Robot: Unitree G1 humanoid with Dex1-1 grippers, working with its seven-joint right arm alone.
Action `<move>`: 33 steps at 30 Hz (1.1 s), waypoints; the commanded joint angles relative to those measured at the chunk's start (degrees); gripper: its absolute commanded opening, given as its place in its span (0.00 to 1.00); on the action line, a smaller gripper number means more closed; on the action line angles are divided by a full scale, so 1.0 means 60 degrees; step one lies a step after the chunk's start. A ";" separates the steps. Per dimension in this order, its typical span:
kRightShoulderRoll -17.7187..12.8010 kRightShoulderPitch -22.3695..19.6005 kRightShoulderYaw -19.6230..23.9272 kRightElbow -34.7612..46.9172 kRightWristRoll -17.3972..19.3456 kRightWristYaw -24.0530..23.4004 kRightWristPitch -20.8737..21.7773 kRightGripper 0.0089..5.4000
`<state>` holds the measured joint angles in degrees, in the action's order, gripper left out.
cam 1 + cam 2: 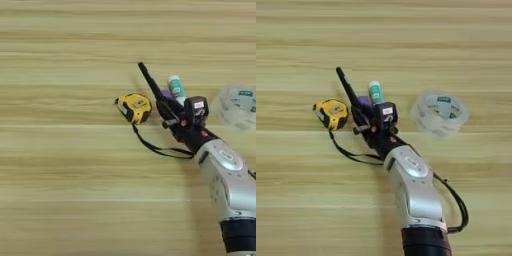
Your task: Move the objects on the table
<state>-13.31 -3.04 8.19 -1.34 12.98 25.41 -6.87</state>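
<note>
A slim black pen [347,88] slants up and to the left from the right gripper [362,118], which reaches in from the bottom right on a silver forearm [415,187]. The gripper's 2 black fingers appear closed around the pen's lower end, with most of the pen sticking out beyond them over the table [65,190].

Just left of the gripper lies a yellow tape measure [134,107], flat on the wood. Its black strap [157,148] trails down and to the right in a loop that runs under the wrist.

Just right of the pen, a white glue stick [175,88] with a green label lies on the table, pointing away from the robot, its near end hidden behind the gripper. A small purple block [364,101] peeks out between the pen and the glue stick, mostly covered by the gripper.

Further right, apart from the rest, sits a clear roll of tape [439,113]. A black cable [455,200] loops beside the forearm.
</note>
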 commanded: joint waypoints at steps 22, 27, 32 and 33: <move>0.0694 0.0480 -0.2172 0.1607 -0.0112 0.0241 -0.0517 0.20; 0.0820 0.0318 -0.2277 0.0878 -0.0239 0.0175 -0.0430 0.20; 0.0854 0.0103 -0.2234 0.0170 -0.0361 0.0106 -0.0286 0.20; 0.0862 0.0081 -0.2244 0.0073 -0.0377 0.0117 -0.0271 0.20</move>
<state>-8.31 1.03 -5.76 -1.51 11.00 26.65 -10.61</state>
